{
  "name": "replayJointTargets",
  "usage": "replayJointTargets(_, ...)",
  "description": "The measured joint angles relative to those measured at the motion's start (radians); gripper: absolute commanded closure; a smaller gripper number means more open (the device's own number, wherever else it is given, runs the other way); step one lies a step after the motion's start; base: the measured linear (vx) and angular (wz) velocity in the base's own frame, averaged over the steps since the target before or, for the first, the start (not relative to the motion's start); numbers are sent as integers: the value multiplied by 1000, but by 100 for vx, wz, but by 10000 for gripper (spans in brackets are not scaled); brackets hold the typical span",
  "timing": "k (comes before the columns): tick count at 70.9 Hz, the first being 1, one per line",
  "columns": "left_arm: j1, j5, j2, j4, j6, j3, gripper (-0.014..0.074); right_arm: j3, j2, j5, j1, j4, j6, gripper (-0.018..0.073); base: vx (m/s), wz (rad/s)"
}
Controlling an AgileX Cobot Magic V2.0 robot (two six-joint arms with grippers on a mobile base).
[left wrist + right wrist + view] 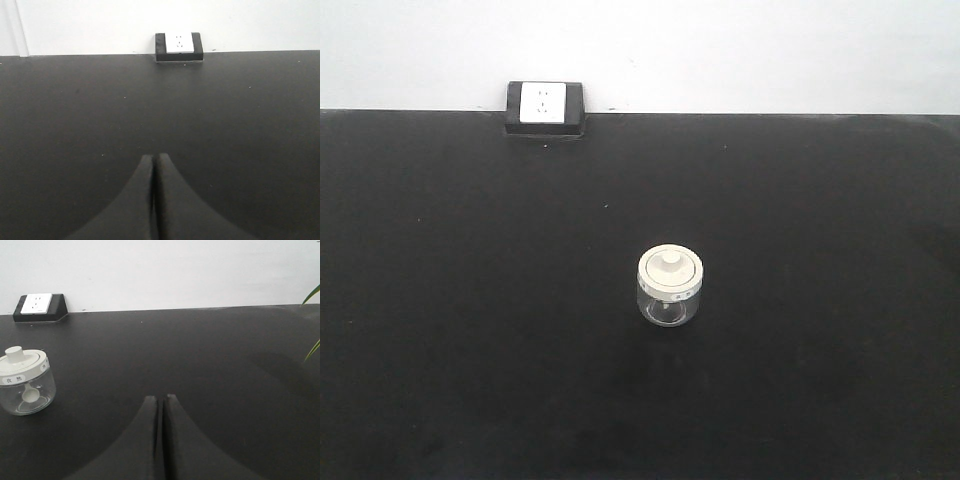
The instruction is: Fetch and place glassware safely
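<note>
The lidded glass jar (670,286) stood upright mid-table (470,300), well in front of the wall socket (543,106), untouched, while left gripper (153,159) and right gripper (161,400) had fingers pressed together, empty.

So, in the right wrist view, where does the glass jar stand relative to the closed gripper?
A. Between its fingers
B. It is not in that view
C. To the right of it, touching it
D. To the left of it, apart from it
D: the glass jar stands at the left edge on the black table, well apart from the shut right gripper.
</note>
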Motion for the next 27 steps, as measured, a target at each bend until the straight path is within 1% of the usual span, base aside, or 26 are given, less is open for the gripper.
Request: replayJointTargets(27, 0, 0, 0, 0, 0, 0, 603, 0, 0, -1, 0, 0, 0, 563, 0, 0)
